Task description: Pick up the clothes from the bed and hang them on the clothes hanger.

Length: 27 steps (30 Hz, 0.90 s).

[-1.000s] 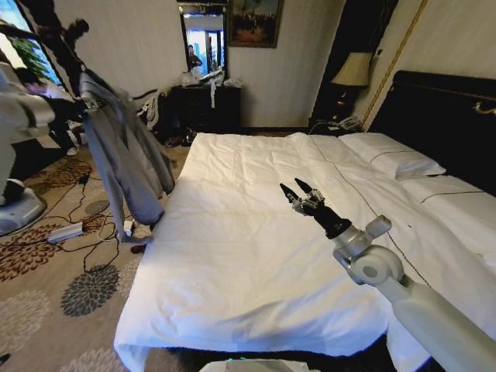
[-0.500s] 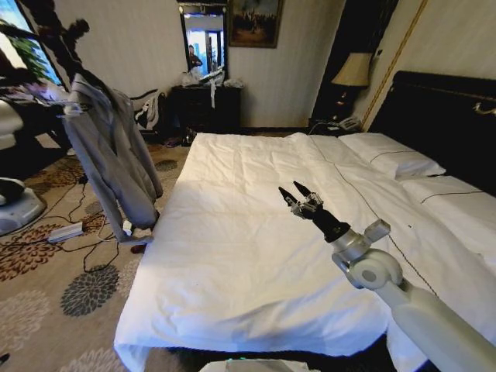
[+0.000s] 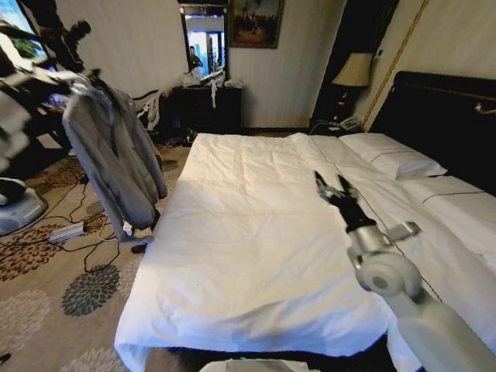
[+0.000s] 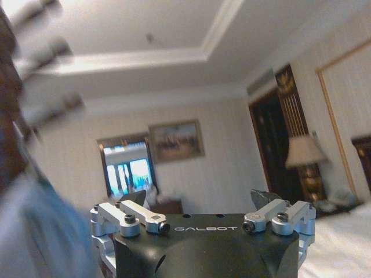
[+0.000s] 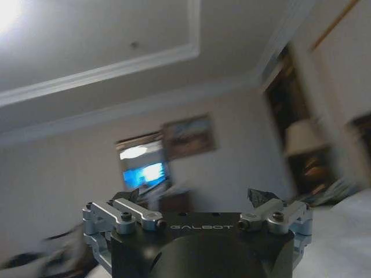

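Beside the bed (image 3: 256, 256), off its left edge and above the patterned carpet (image 3: 46, 294), the shirt (image 3: 112, 159) hangs full length, its shoulders spread near the top and its hem well clear of the floor. The hanger under its collar is too blurred to make out. The left arm (image 3: 19, 116) reaches in from the left edge of the head view toward the shirt's shoulder; whether its gripper touches the fabric cannot be told there. In the left wrist view, the left gripper (image 4: 200, 200) has its fingers spread wide with nothing between them, and pale blue-grey cloth lies close beside it. Over the white sheets, right of the bed's middle, the right gripper (image 3: 333, 186) hovers with its fingers parted and empty, pointing toward the far wall. The right wrist view shows the same wide, empty spread. Pillows (image 3: 391, 159) lie against the black headboard (image 3: 442, 116).
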{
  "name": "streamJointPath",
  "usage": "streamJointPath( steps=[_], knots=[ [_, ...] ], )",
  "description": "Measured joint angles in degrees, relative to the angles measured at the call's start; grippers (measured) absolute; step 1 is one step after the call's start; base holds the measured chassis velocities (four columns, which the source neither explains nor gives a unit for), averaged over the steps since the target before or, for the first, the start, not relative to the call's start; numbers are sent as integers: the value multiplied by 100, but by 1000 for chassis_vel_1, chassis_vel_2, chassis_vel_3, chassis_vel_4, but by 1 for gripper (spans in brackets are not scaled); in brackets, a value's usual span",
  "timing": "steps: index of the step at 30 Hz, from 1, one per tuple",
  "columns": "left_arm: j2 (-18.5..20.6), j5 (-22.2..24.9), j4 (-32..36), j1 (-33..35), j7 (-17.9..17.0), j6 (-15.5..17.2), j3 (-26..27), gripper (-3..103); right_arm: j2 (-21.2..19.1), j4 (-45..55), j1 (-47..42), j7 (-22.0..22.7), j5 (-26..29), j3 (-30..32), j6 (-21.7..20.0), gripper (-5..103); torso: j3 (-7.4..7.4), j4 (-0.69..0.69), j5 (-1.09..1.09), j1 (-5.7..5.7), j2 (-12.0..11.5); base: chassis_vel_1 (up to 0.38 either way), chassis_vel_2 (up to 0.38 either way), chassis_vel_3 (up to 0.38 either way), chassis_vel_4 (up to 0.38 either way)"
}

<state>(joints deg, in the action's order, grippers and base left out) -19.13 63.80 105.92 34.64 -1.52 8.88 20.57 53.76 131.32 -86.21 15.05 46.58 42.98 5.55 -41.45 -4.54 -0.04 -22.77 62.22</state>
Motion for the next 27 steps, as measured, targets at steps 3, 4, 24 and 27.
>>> streamJointPath(
  steps=[3,4,24,27],
  knots=[
    [-648,-692,310,1331,-300,-201,418,100,639,-129,-490,-143,-1027,-13,537,100,0,10,3,0,0,0,0,0,0],
    [-890,-905,403,1691,-468,-326,502,100,901,-233,-606,-234,-1319,-59,761,100,0,11,1,0,0,0,0,0,0],
    [-4668,-4257,2668,5775,-703,-1145,1696,100,2378,35,-2073,-656,-3153,-261,1634,100,1,8,7,1,0,0,0,0,0],
    [-4748,-4403,2888,5972,-598,-1216,1702,100,2376,234,-2255,-640,-3327,-284,1610,100,1,7,5,2,1,0,0,0,0]
  ],
)
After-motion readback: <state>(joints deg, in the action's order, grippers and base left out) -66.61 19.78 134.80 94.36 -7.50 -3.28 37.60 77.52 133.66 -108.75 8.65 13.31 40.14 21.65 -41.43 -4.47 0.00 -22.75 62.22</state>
